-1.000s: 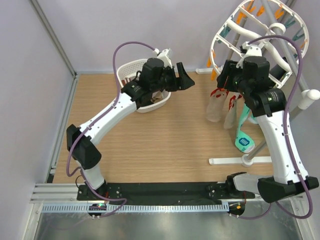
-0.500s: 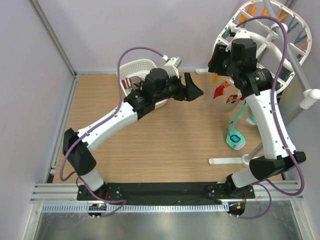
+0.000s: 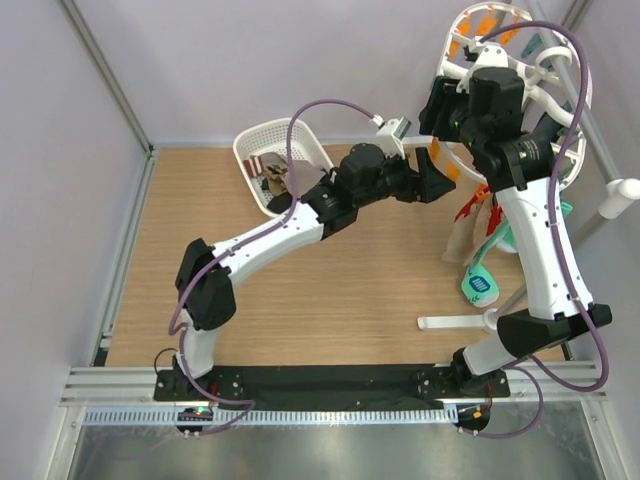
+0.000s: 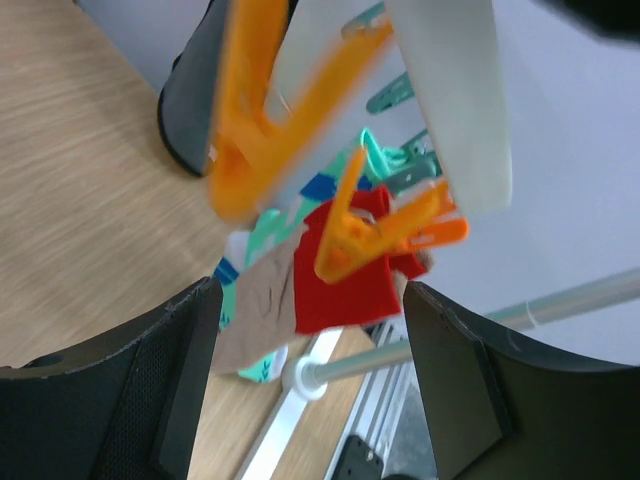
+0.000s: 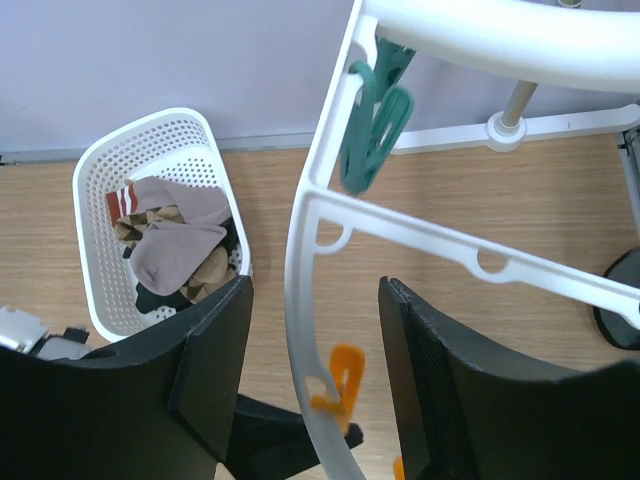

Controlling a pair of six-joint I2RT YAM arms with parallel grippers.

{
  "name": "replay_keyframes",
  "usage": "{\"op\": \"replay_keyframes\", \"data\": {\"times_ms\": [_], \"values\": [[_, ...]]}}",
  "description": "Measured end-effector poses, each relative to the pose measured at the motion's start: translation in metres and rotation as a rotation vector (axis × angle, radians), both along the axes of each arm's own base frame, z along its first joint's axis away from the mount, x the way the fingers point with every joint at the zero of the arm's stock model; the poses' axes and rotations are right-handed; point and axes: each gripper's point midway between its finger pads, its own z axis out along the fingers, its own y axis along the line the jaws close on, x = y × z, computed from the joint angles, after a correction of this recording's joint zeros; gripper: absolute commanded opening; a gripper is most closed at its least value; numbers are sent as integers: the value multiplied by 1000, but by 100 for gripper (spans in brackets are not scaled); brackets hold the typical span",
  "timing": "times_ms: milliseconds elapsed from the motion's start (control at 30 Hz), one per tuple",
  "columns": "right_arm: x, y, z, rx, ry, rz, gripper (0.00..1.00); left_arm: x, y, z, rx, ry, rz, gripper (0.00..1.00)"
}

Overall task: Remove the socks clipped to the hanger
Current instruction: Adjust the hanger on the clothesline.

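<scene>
The hanger (image 3: pixel 520 45) is a white oval frame at the far right, with orange and teal pegs. Socks hang under it: a red one (image 3: pixel 470 208), a beige one (image 3: pixel 458 240) and a teal one (image 3: pixel 483 282). My left gripper (image 3: pixel 432 180) is open just left of them. In the left wrist view the red sock (image 4: pixel 345 280), held by an orange peg (image 4: pixel 385 235), hangs between my open fingers (image 4: pixel 180 380), with the beige sock (image 4: pixel 255 315) and teal sock (image 4: pixel 255 235) beside it. My right gripper (image 3: pixel 438 110) is open, and the hanger's rim (image 5: pixel 305 290) runs between its fingers (image 5: pixel 215 370).
A white perforated basket (image 3: pixel 262 140) at the back holds several loose socks (image 5: pixel 175 245). The hanger's stand has a grey pole (image 4: pixel 400 355) and a white foot bar (image 3: pixel 455 322) on the wooden table. A teal peg (image 5: pixel 370 130) and an orange peg (image 5: pixel 340 390) dangle from the rim.
My left gripper has swung right from the basket to the hanging socks. My right arm has lifted from the socks up to the hanger's rim. The hanger has turned.
</scene>
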Motion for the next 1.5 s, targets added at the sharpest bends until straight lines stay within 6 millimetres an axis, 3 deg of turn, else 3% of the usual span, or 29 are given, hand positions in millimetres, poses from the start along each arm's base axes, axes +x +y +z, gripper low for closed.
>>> {"op": "replay_keyframes", "data": {"times_ms": [233,367,533,833,1067,1133,1233,1333,1500], "values": [[-6,-5,14,1,-21,-16,62,19,-21,43,-121,-50,17,76],[-20,-17,30,0,-55,-56,64,17,-26,74,-175,-94,8,76],[-46,-39,39,-3,-70,-133,64,8,-25,98,-221,-129,-20,75],[-75,-57,20,9,-55,-198,64,-19,-38,84,-190,-111,-114,75],[-76,-63,11,-7,-53,-228,78,-21,-36,74,-171,-90,-120,75],[-75,-65,14,-8,-63,-241,86,-20,-34,76,-177,-89,-112,75],[-73,-66,20,-1,-86,-254,89,-15,-29,83,-190,-94,-90,75],[-69,-67,34,11,-115,-263,89,0,-20,86,-194,-91,-27,75],[-81,-63,68,49,-198,-235,89,68,18,68,-165,-46,174,75]]}}
